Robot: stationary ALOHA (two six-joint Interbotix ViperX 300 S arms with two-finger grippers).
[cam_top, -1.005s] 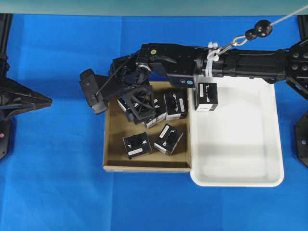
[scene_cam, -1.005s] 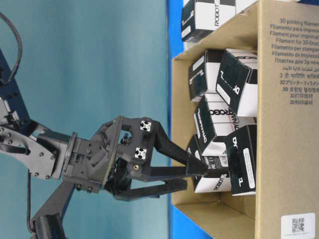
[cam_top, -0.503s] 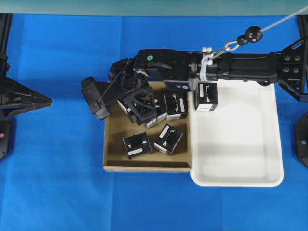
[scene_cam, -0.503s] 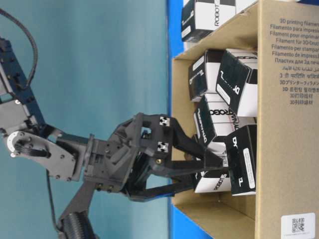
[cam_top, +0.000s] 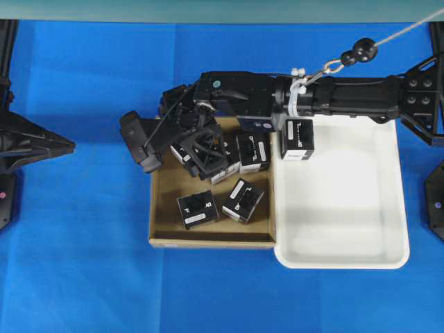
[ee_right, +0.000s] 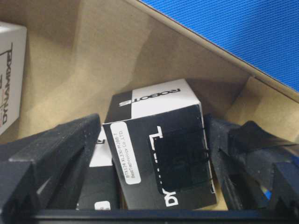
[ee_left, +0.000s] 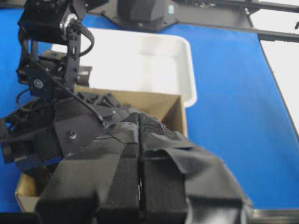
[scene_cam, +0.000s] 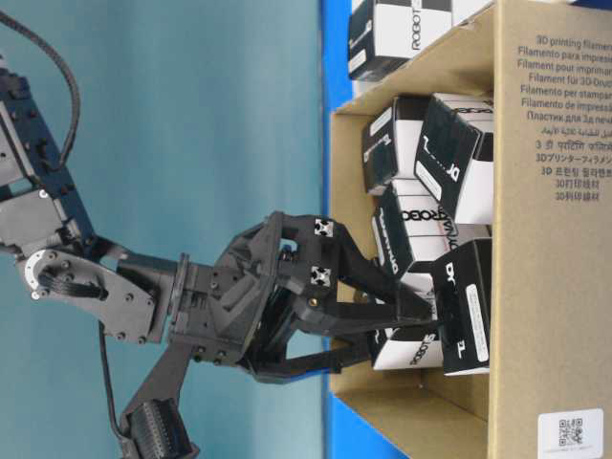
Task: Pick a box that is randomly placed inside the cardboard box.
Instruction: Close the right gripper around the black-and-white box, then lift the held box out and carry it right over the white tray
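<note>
The brown cardboard box [cam_top: 165, 208] holds several black cartons with white labels. My right gripper [cam_top: 205, 154] reaches into its upper left corner, jaws open. One box [ee_right: 163, 154] stands between the fingers [ee_right: 56, 154], which flank its sides closely. From table level the gripper [scene_cam: 402, 333] straddles that box [scene_cam: 413, 352] just inside the cardboard wall [scene_cam: 545, 287]. From overhead the gripper hides most of it. My left gripper [cam_top: 66, 146] rests at the left edge, far from the cardboard box, shut and empty [ee_left: 139, 128].
Loose cartons lie near the front of the cardboard box [cam_top: 196, 209] [cam_top: 243, 200], and another beside the gripper [cam_top: 253, 151]. A white plastic tray [cam_top: 340, 263] adjoins on the right, with one carton [cam_top: 298, 139] in its upper left corner. Blue cloth covers the table.
My right gripper has pushed deeper into the cardboard box's corner, its fingers sliding along either side of the carton. Its jaws stayed wide. The left arm has not moved.
</note>
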